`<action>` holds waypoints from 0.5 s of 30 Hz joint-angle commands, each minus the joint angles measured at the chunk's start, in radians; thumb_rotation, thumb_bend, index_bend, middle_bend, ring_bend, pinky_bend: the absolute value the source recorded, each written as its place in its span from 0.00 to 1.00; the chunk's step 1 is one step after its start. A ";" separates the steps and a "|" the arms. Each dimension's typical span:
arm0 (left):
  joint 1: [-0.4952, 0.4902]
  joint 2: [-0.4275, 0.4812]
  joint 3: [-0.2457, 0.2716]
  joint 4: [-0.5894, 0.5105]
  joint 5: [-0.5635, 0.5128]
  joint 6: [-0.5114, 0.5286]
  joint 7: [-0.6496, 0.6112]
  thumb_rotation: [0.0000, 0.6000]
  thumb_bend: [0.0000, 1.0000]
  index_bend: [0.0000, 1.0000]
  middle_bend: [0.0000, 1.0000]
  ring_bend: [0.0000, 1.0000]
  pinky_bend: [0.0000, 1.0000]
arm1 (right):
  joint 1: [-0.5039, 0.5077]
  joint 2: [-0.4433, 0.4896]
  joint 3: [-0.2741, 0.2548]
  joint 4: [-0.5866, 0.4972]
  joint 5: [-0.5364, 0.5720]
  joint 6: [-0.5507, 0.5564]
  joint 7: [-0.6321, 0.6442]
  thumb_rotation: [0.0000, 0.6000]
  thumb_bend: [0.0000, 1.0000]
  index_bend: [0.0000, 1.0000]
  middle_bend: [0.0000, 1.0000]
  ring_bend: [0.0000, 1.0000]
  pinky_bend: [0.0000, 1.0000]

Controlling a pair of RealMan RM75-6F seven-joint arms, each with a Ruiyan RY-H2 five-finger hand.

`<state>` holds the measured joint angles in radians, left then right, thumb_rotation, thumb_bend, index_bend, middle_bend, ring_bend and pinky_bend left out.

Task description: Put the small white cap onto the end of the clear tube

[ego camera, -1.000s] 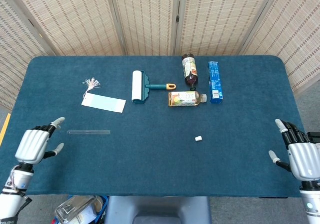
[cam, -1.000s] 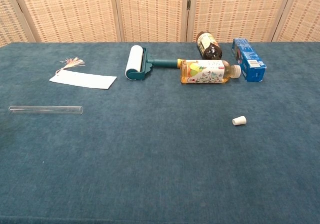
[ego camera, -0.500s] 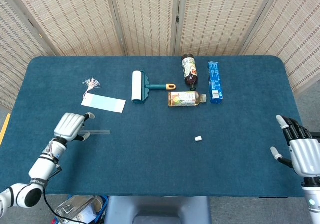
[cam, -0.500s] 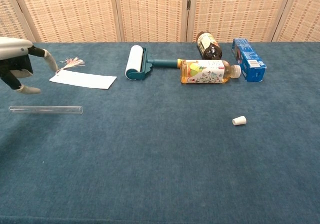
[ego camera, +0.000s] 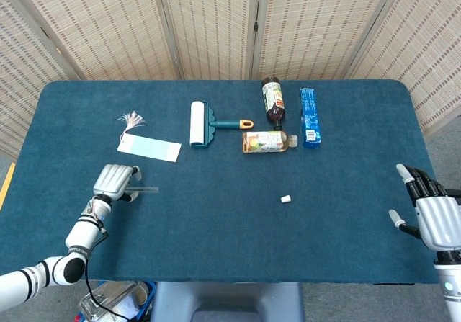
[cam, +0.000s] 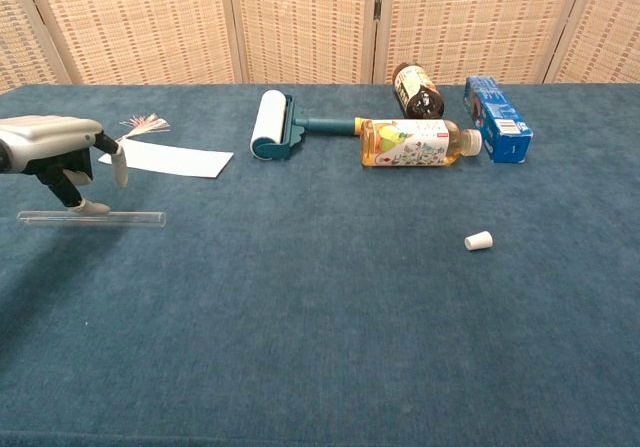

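Observation:
The clear tube (cam: 120, 219) lies flat on the blue cloth at the left; in the head view only its right end (ego camera: 148, 189) shows past my hand. My left hand (cam: 55, 149) (ego camera: 115, 181) hovers over the tube's left half with its fingers hanging down, and one fingertip (cam: 92, 207) reaches the tube. It grips nothing that I can see. The small white cap (ego camera: 286, 199) (cam: 479, 240) lies on its side right of centre, far from both hands. My right hand (ego camera: 431, 217) stays at the table's right edge with fingers spread, holding nothing.
At the back stand or lie a lint roller (ego camera: 199, 124) (cam: 270, 124), a yellow drink bottle (ego camera: 268, 141) (cam: 415, 143), a dark bottle (ego camera: 272, 97), and a blue box (ego camera: 310, 117) (cam: 496, 118). A pale paper tag (ego camera: 149, 148) (cam: 165, 159) with a tassel lies behind the tube.
My left hand has come in from the table's left edge to the tube and lowered over it. The tube and cap have not moved. My right hand barely shifted.

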<state>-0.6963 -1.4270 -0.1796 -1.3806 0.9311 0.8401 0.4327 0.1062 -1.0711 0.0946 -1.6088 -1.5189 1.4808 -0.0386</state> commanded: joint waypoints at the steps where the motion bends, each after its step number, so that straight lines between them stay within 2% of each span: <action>1: -0.004 -0.012 0.010 0.016 -0.016 -0.003 0.001 1.00 0.25 0.44 1.00 1.00 1.00 | 0.001 0.000 -0.001 0.001 0.000 -0.002 0.003 1.00 0.26 0.04 0.12 0.10 0.22; 15: -0.031 -0.050 0.032 0.077 -0.069 -0.020 0.012 1.00 0.25 0.46 1.00 1.00 1.00 | -0.006 0.003 -0.006 0.000 0.006 0.007 0.007 1.00 0.26 0.04 0.12 0.10 0.22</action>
<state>-0.7262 -1.4757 -0.1489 -1.3050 0.8635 0.8216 0.4441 0.1007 -1.0676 0.0891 -1.6086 -1.5131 1.4873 -0.0320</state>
